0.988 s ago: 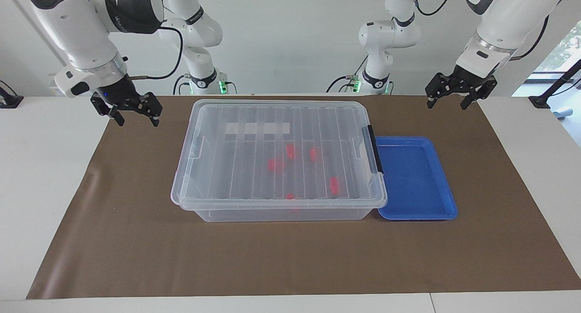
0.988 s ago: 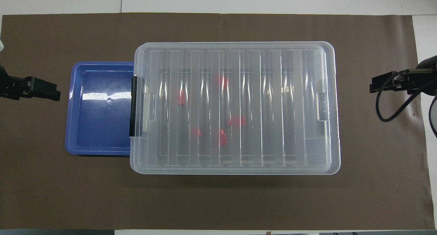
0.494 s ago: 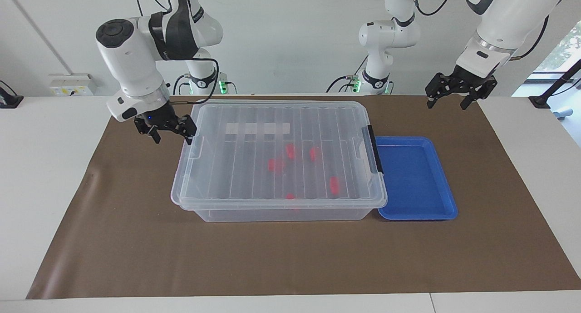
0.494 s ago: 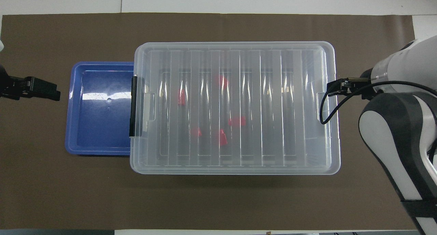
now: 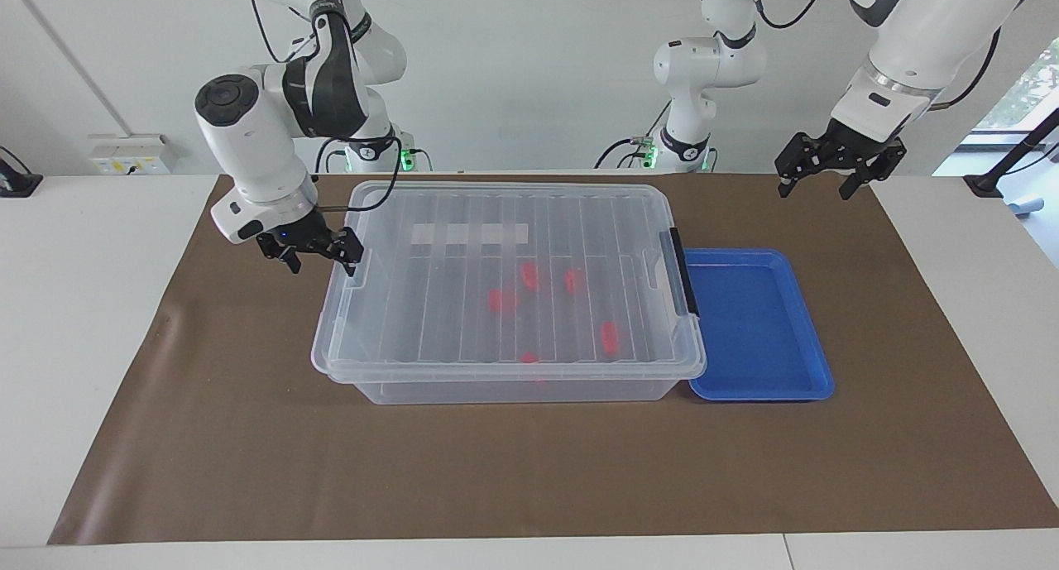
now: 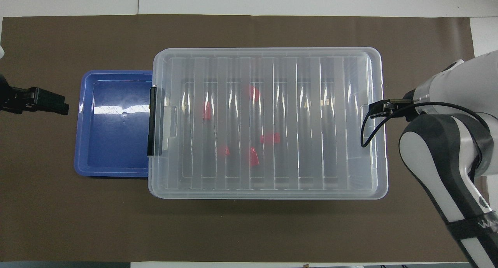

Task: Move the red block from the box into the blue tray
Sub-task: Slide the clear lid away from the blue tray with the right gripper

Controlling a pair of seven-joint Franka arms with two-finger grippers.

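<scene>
The box (image 5: 430,305) is a clear bin with its ribbed lid on; it also shows in the overhead view (image 6: 311,124). Its black latch (image 5: 684,272) faces the blue tray (image 5: 757,330), which lies beside it toward the left arm's end and holds nothing. Several red blocks lie inside the box, seen through the lid, such as one (image 5: 502,299) near the middle and one (image 6: 253,157) in the overhead view. My right gripper (image 5: 318,256) is open at the box's short end away from the latch, by the lid's tab. My left gripper (image 5: 823,177) is open, raised and waiting.
A brown mat (image 5: 248,438) covers the table under the box and the tray (image 6: 113,143). The left gripper (image 6: 46,102) hangs over the mat beside the tray. The right arm's wrist and cable (image 6: 373,124) overlap the box's end.
My right gripper has come down and across from the mat's end to the box's unlatched short end. The left arm, box, tray and blocks have not moved.
</scene>
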